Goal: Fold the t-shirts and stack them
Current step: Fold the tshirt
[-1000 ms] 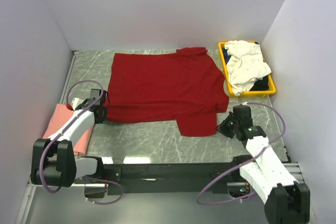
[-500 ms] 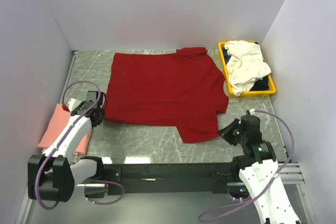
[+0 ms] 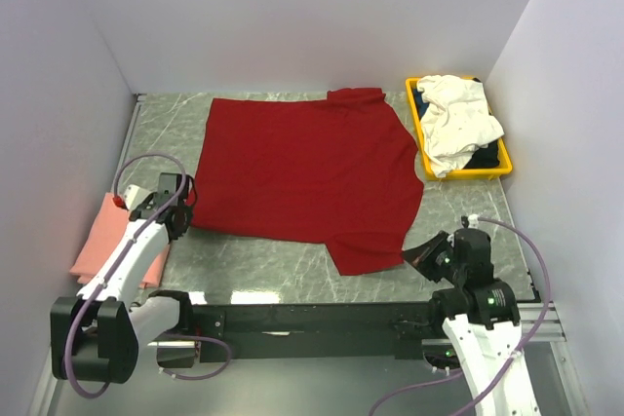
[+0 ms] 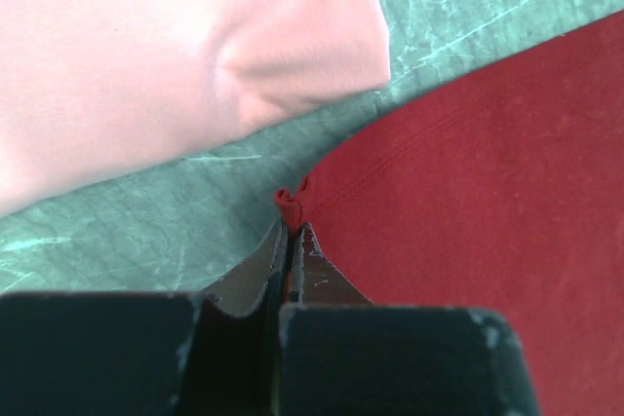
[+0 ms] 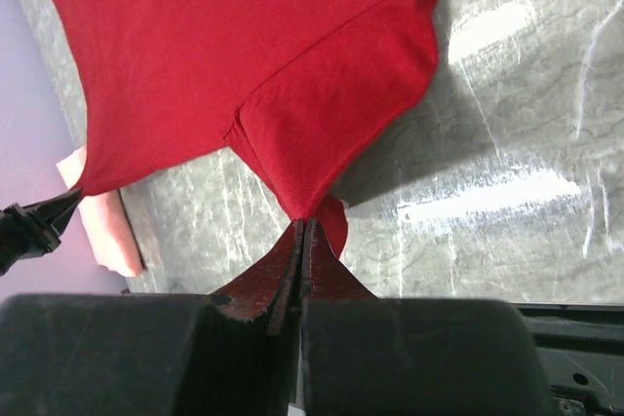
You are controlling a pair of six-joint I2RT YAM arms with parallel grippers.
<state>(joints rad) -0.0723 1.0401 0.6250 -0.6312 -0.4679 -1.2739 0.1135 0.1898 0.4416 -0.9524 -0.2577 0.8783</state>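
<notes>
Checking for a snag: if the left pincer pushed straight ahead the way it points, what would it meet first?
Past the dark red shirt corner the left pincer grips, probably bare table, then the folded pink shirt; depth is unclear.

Dark red t-shirt (image 3: 307,177) spread flat; salmon-pink one (image 3: 96,238) folded left; cream one (image 3: 458,119) crumpled right

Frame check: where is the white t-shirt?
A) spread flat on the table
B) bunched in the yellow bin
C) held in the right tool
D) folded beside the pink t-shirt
B: the white t-shirt lies crumpled in the yellow bin at the far right, while the right tool is shut on the dark red t-shirt instead.
</notes>
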